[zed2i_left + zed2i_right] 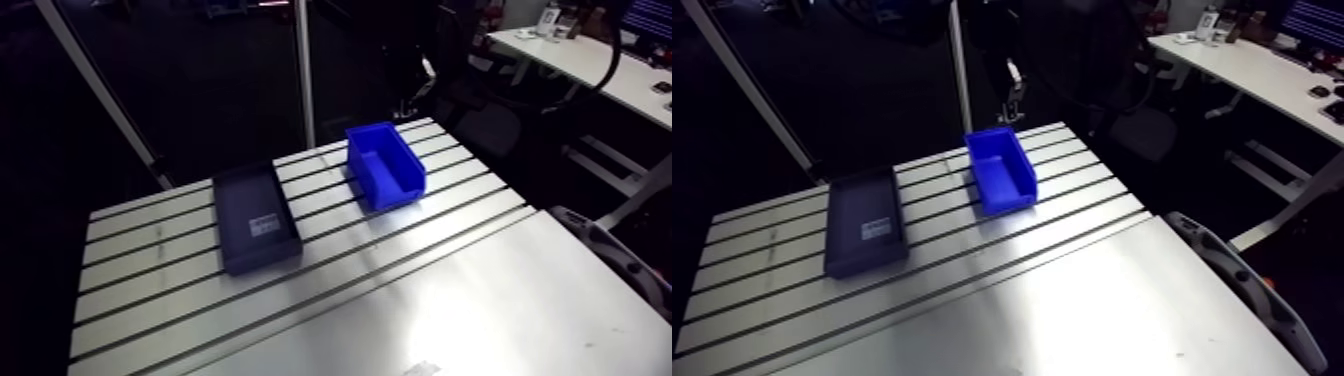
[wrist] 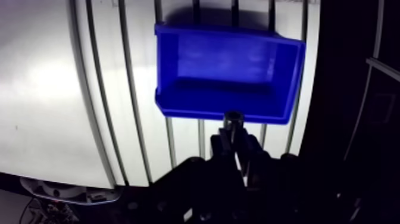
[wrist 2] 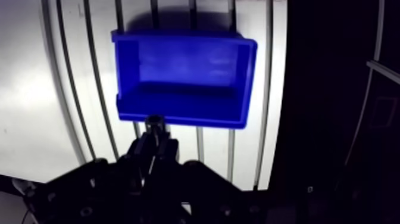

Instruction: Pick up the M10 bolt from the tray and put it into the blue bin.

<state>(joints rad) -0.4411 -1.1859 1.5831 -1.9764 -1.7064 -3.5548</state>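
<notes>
— While you have the better angle, how many things do you count on the tabletop?

— Two. One dark, shallow tray and one blue bin. They sit side by side on the slotted aluminium, apart and not touching. Both have their long sides running across the slots.

— Anything in the tray?

— One pale label on its floor; I can make out that much.

— And the bolt?

— One bolt, small and dark. It is pinched between the two fingers and held clear of the tabletop. The fingers are drawn in tight on it, one on each side, and its end pokes out just past their tips.

— Where is that, against the bin?

— In the wrist view the bin lies straight ahead of the fingers, open side up, with its blue floor and all four walls showing. The bolt's end shows right against the bin's near long wall. Whether it hangs over that rim or just short of it, above the bare slots, I cannot tell.

— So, one of each?

— One tray, one bin, one bolt, two fingers.
</notes>
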